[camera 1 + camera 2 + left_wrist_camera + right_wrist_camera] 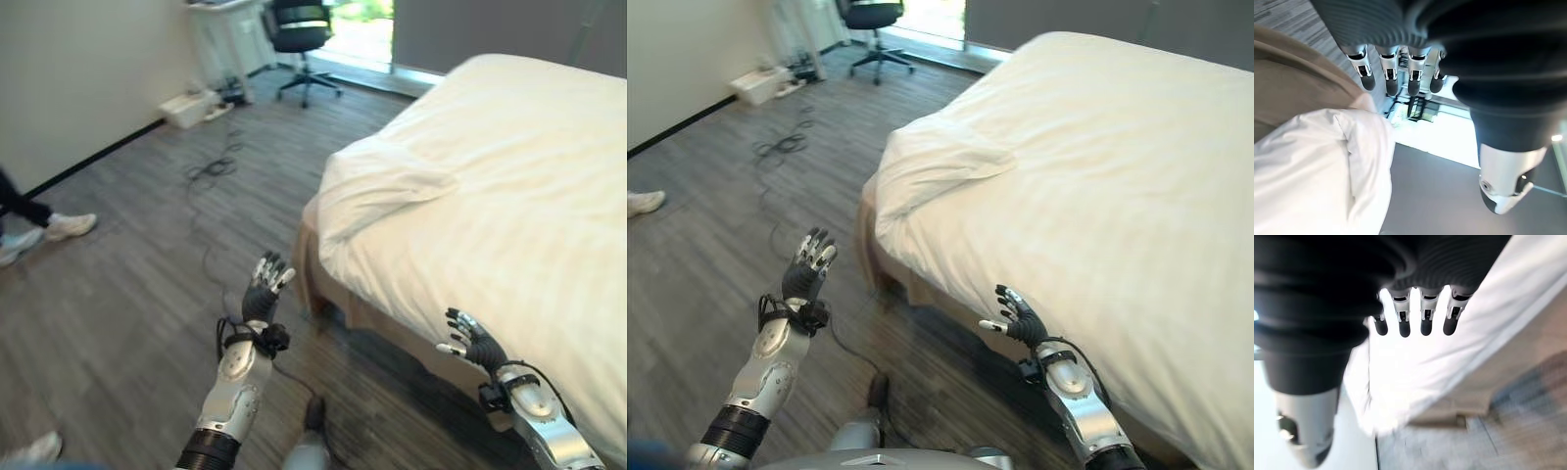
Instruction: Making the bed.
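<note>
Left eye view shows the bed (pixel 549 137) ahead and to the robot's right, its white duvet (pixel 490 225) folded back on itself at the near corner (pixel 377 186). Both hands are raised, fingers spread and empty: the left hand (pixel 265 291) over the floor (pixel 127 294), the right hand (pixel 470 338) just beside the duvet's hanging edge, both moving fast and not yet about to take hold.

My head's two eyes look down on the bed (pixel 509 176) corner and floor (pixel 127 294); each wrist camera peers closely past my fingers at the same corner.
</note>
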`<state>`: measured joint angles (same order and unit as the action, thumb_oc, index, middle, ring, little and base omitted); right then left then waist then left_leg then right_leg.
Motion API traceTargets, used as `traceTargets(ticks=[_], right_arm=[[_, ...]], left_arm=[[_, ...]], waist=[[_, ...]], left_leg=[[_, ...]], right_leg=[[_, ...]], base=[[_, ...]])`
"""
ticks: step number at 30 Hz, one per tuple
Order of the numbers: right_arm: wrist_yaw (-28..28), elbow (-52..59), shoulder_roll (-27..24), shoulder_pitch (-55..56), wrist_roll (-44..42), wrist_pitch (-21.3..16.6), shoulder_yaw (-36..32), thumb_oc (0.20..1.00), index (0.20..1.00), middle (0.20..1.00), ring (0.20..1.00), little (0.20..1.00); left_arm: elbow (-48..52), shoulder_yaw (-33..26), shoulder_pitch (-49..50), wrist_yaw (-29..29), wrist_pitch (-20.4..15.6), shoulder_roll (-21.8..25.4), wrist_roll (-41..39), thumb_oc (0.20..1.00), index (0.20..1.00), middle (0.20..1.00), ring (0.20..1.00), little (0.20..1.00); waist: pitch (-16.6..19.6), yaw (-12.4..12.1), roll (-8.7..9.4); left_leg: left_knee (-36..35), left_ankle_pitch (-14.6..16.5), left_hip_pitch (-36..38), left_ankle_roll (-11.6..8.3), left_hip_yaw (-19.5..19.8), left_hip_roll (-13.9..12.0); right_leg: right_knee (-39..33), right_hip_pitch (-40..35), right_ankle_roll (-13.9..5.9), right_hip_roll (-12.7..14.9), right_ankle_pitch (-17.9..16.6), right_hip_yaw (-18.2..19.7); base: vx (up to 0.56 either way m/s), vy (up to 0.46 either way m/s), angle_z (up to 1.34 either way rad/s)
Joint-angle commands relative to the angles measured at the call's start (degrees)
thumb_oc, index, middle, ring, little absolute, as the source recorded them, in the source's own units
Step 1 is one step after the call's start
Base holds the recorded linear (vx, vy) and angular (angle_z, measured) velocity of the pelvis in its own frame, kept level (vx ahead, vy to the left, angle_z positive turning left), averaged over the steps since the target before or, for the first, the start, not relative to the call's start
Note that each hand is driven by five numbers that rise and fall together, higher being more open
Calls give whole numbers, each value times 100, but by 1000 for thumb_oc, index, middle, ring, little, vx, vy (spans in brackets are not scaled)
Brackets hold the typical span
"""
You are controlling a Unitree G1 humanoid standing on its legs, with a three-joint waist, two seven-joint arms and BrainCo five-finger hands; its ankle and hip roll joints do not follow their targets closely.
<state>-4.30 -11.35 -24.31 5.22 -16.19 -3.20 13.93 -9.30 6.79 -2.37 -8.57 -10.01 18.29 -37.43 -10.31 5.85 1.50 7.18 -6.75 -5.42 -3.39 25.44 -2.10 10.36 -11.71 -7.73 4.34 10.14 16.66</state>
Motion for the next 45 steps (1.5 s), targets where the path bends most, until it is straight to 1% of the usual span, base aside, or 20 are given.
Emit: traceTargets(ticks=[1, 2, 3, 4, 6, 7, 8, 9, 10, 11, 12, 14, 15, 18, 21, 22, 23, 25, 33, 45], right_arm=[[-208, 439, -218, 80, 69, -163, -104, 1000, 1000, 1000, 1000, 1000], [-208, 441, -213, 81, 70, -162, -107, 1000, 1000, 1000, 1000, 1000], [-146, 405, -135, 102, 92, -134, -137, 1000, 1000, 1000, 1000, 1000], [0, 315, -23, 41, 68, -136, -154, 1000, 1000, 1000, 1000, 1000], [86, 198, 179, -70, -179, -152, -127, 1000, 1000, 1000, 1000, 1000], [-6, 190, 303, 24, -383, -140, -129, 1000, 1000, 1000, 1000, 1000], [-99, 147, 312, 36, -322, -112, -75, 1000, 1000, 1000, 1000, 1000], [-189, 145, 252, 43, -165, -108, -17, 1000, 1000, 1000, 1000, 1000], [-205, 159, 193, 68, -15, -89, -27, 1000, 1000, 1000, 1000, 1000], [-197, 140, 160, 55, 78, -80, -21, 1000, 1000, 1000, 1000, 1000], [-170, -2, 126, 9, 161, -63, -50, 1000, 1000, 1000, 1000, 1000], [-171, -48, 149, -29, 150, -70, -53, 1000, 1000, 1000, 1000, 1000], [-200, -79, 204, -105, 100, -83, -22, 1000, 1000, 1000, 1000, 1000], [-251, -57, 239, -99, 96, -81, 13, 1000, 1000, 1000, 1000, 1000], [-316, -97, 229, 8, 174, -58, 74, 1000, 1000, 1000, 1000, 1000], [-316, -97, 229, 8, 174, -59, 74, 1000, 1000, 1000, 1000, 1000], [-311, -48, 191, 9, 133, -41, 112, 1000, 1000, 1000, 1000, 1000], [-328, 19, 154, 71, 84, -39, 117, 1000, 1000, 1000, 1000, 1000], [-226, 66, 113, 271, -50, -75, 4, 1000, 1000, 1000, 1000, 1000], [-274, 81, 9, 208, 49, -59, 189, 1000, 1000, 1000, 1000, 1000]], left_arm=[[688, -180, 157, 176, -404, 117, 147, 1000, 1000, 1000, 1000, 1000], [686, -178, 154, 178, -405, 122, 146, 1000, 1000, 1000, 1000, 1000], [680, -130, 161, 202, -379, 154, 175, 1000, 1000, 1000, 1000, 1000], [653, -102, 132, 170, -364, 191, 248, 1000, 1000, 1000, 1000, 1000], [723, -157, 117, 162, -371, 324, 298, 1000, 1000, 1000, 1000, 1000], [767, -233, 182, 192, -329, 391, 429, 1000, 1000, 1000, 1000, 1000], [772, -255, 226, 214, -314, 406, 457, 1000, 1000, 1000, 1000, 1000], [722, -326, 246, 217, -282, 437, 472, 1000, 1000, 1000, 1000, 1000], [750, -372, 286, 248, -264, 459, 466, 1000, 1000, 1000, 1000, 1000], [737, -398, 315, 251, -249, 448, 467, 1000, 1000, 1000, 1000, 1000], [770, -479, 417, 263, -196, 379, 514, 1000, 1000, 1000, 1000, 1000], [797, -527, 471, 271, -185, 343, 497, 1000, 1000, 1000, 1000, 1000], [872, -575, 602, 293, -147, 257, 484, 1000, 1000, 1000, 1000, 1000], [922, -552, 745, 384, -105, 210, 444, 1000, 1000, 1000, 1000, 1000], [879, -491, 917, 525, -66, 155, 422, 1000, 1000, 1000, 1000, 1000], [878, -490, 917, 525, -66, 155, 422, 1000, 1000, 1000, 1000, 1000], [876, -453, 983, 563, -41, 118, 356, 1000, 1000, 1000, 1000, 1000], [902, -404, 1045, 615, 3, 101, 311, 1000, 1000, 1000, 1000, 1000], [913, -61, 824, 667, 34, 62, 323, 1000, 1000, 1000, 1000, 1000], [845, 52, 873, 677, 62, 17, 266, 1000, 1000, 1000, 1000, 1000]], waist=[[415, -8, -204], [436, -49, -191], [419, 3, -168], [354, -26, -164], [160, -48, -246], [127, -38, -285], [133, -34, -293], [133, -95, -275], [151, -117, -267], [119, -187, -277], [82, -244, -308], [108, -245, -309], [103, -343, -318], [144, -396, -313], [306, -476, -178], [311, -477, -179], [388, -502, -159], [423, -501, -138], [438, -294, -132], [397, -278, -163]], left_leg=[[-341, 707, 470, -604, -475, -752], [-369, 671, 461, -601, -517, -747], [-503, 829, 599, -478, -666, -670], [-484, 948, 717, -323, -930, -601], [-555, 976, 912, -111, -1361, -474], [-635, 957, 974, -4, -1584, -401], [-627, 946, 977, 62, -1697, -342], [-668, 980, 1038, 114, -1923, -271], [-709, 921, 1002, 170, -2043, -196], [-749, 915, 1008, 208, -2244, -160], [-773, 883, 1005, 289, -2602, -76], [-778, 840, 968, 303, -2743, -42], [-788, 810, 972, 369, -3112, -4], [-802, 807, 967, 413, -3317, 25], [-802, 772, 842, 314, -3530, 82], [-803, 771, 838, 313, -3530, 81], [-813, 752, 777, 283, -3680, 40], [-862, 697, 759, 257, -3787, 20], [-1017, 513, 796, 163, -3891, -34], [-949, 417, 725, 93, -3806, -66]], right_leg=[[-417, 1139, -483, 992, -1246, 138], [-435, 1182, -496, 1001, -1281, 189], [-214, 1347, -555, 1127, -1674, 309], [24, 1625, -391, 1239, -2052, 236], [402, 2031, -137, 1289, -2456, -149], [460, 2181, -77, 1381, -2461, -631], [507, 2248, -71, 1354, -2356, -953], [416, 2219, -85, 1355, -2153, -1706], [392, 2190, -96, 1321, -2075, -2086], [421, 2103, -89, 1302, -1875, -2728], [736, 1993, -58, 1099, -1463, -3314], [767, 1924, -53, 1029, -1379, -3452], [1124, 1698, -37, 1032, -1220, -3730], [1295, 1595, -30, 1015, -1163, -3708], [-188, 1097, 28, 663, -986, -3568], [-196, 1098, 28, 660, -992, -3569], [-701, 894, 22, 495, -915, -3483], [-982, 802, 39, 388, -901, -3398], [-1357, 704, 88, 173, -984, -3168], [-1440, 677, 154, 82, -1034, -3138]], base=[[312, 578, -149], [273, 578, -168], [122, 427, -127], [144, 570, -105], [23, 582, -133], [-16, 606, -132], [4, 591, -92], [-21, 452, -82], [-67, 447, -85], [-173, 498, -120], [-139, 383, -122], [-124, 271, -133], [-117, 219, -113], [-103, 83, -107], [-70, -39, -85], [-54, -73, -82], [-43, -60, -124], [-41, -62, -114], [-53, -63, 1], [-47, -56, 6]])
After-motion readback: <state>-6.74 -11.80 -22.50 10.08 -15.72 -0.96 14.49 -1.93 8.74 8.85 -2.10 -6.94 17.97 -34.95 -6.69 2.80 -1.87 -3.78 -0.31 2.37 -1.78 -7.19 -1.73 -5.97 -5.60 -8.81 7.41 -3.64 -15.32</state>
